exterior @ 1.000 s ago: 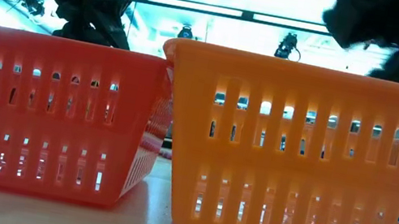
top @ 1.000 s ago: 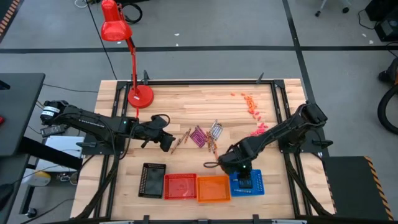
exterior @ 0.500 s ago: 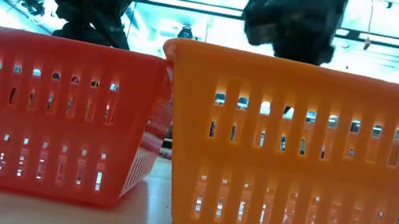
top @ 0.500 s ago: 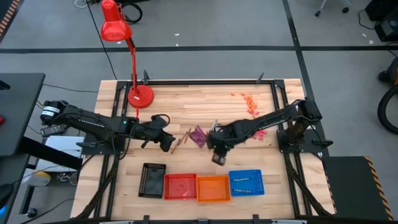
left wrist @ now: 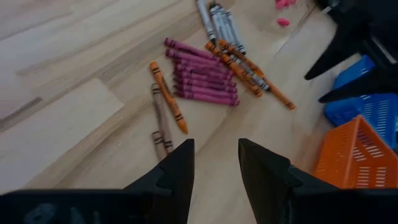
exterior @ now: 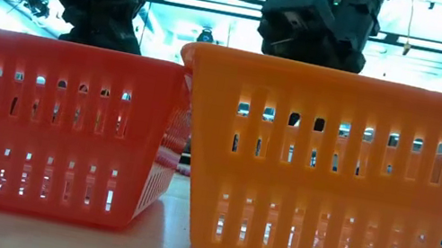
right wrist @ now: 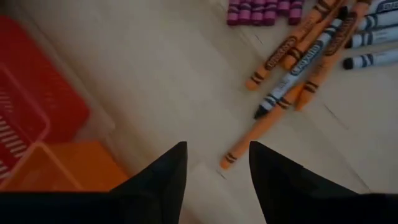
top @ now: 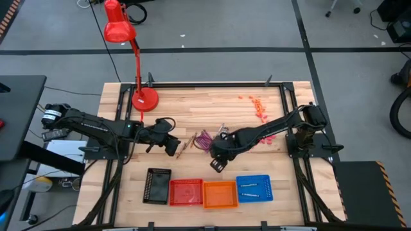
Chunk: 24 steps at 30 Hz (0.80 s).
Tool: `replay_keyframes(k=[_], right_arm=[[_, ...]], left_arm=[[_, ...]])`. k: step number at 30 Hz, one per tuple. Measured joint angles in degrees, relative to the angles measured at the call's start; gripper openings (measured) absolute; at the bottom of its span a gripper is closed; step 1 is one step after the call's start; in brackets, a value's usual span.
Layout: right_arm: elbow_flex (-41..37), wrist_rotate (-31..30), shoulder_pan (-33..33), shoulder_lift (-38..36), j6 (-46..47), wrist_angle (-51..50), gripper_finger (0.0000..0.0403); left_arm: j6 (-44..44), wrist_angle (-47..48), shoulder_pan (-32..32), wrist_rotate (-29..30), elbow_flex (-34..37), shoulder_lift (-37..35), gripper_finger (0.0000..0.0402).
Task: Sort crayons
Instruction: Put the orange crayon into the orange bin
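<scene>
Red desk lamp [top: 119,29] at upper left of the high view, one only; left gripper [top: 174,149] parked left of centre, fingers apart, nothing between them, unchanged from a second ago; four baskets in a row along the lower middle: black basket [top: 157,186], red basket [top: 186,192], orange basket [top: 220,194], blue basket [top: 255,188] with two pale sticks lying inside; crayons [top: 205,140] clustered at centre of the table, between the two grippers; in the left wrist view about eight magenta crayons [left wrist: 202,78] side by side, roughly four orange ones [left wrist: 249,71], two brown ones [left wrist: 160,121] and two or three grey ones [left wrist: 216,17], exact count blurry; pink crumbs [top: 260,110] scattered upper right; right gripper [top: 217,165] just below the crayon pile, fingers apart and empty; a second ago it was over the blue basket, so it has swung left to the pile and opened wider on the way.
</scene>
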<state>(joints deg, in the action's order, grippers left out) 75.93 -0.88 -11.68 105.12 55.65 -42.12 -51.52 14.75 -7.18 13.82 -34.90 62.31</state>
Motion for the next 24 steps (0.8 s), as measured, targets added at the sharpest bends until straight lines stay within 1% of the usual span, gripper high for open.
replay_keyframes(k=[3,8,12,14,19,24], right_arm=[[0.0,-2.7,-0.8,0.8,1.2,-0.8,0.0177],[-0.2,-9.5,-1.3,0.8,1.6,-1.3,0.0177],[-0.6,-10.9,-1.3,1.3,1.3,-0.9,0.0177],[-1.0,-10.9,-1.3,2.3,1.2,-1.5,0.0177],[-1.1,-6.9,-2.1,5.5,1.3,0.1,0.0177],[-1.0,-6.5,-3.2,7.8,2.2,0.2,0.0177]], left_arm=[[0.2,0.1,0.4,0.0,0.0,0.0,0.0137],[0.3,0.3,0.8,0.1,0.0,0.0,0.0137],[0.3,0.6,0.9,0.1,0.0,0.0,0.0137],[0.3,0.6,0.9,0.1,0.0,0.0,0.0137],[0.3,0.5,0.9,0.1,0.0,0.0,0.0137],[0.2,0.5,0.9,0.1,0.0,0.0,0.0137]])
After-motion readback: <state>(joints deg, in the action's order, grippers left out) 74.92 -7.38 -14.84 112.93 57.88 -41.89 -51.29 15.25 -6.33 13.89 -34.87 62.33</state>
